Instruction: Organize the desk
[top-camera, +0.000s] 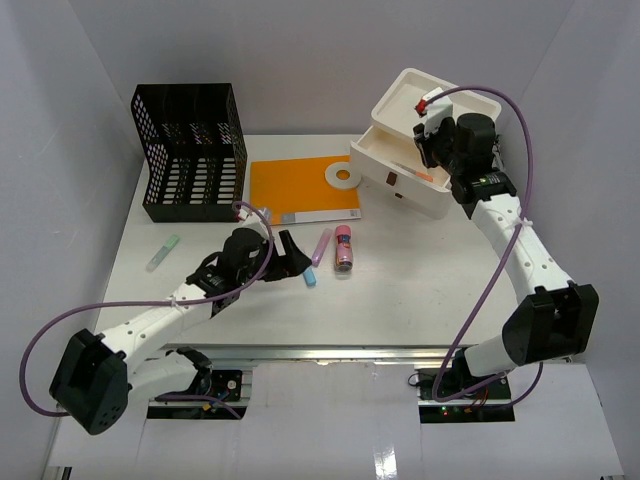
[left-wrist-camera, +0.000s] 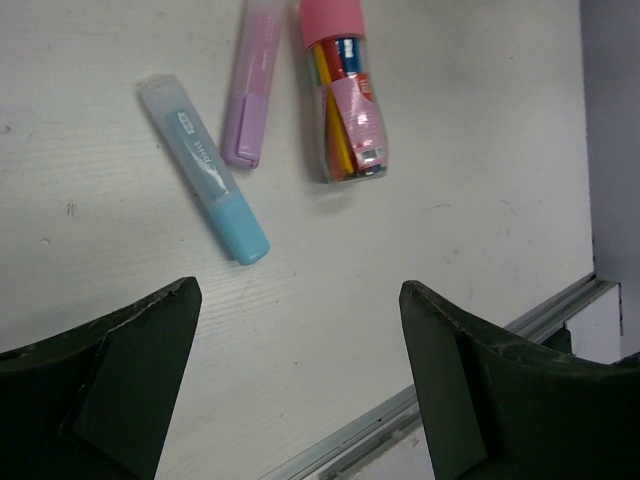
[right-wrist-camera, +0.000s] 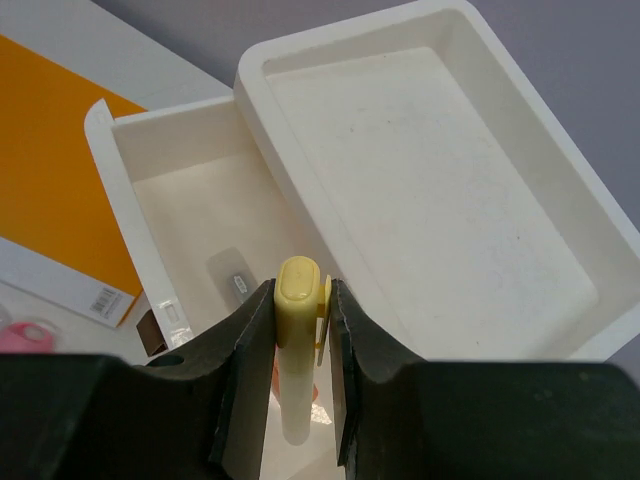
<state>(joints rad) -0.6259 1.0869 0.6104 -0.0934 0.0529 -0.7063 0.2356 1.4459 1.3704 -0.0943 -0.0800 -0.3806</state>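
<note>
The white desk (top-camera: 420, 290) has a metal rail (left-wrist-camera: 450, 370) along its front. My right gripper (right-wrist-camera: 302, 290) is shut on a pale yellow highlighter (right-wrist-camera: 297, 340) and holds it upright over the open drawer (right-wrist-camera: 180, 200) of the white drawer box (top-camera: 420, 150). My left gripper (left-wrist-camera: 300, 300) is open and empty, low over the desk. Just beyond it lie a blue highlighter (left-wrist-camera: 203, 168), a purple highlighter (left-wrist-camera: 250, 90) and a pink-capped tube of pens (left-wrist-camera: 342, 95). In the top view the left gripper (top-camera: 290, 255) is beside the blue highlighter (top-camera: 309, 275).
A black mesh organizer (top-camera: 190, 150) stands at the back left. An orange notebook (top-camera: 300, 185) with a white tape roll (top-camera: 342, 177) on it lies mid-back. A green marker (top-camera: 163, 252) lies at the left. The box's top tray (right-wrist-camera: 430, 180) shows nothing inside.
</note>
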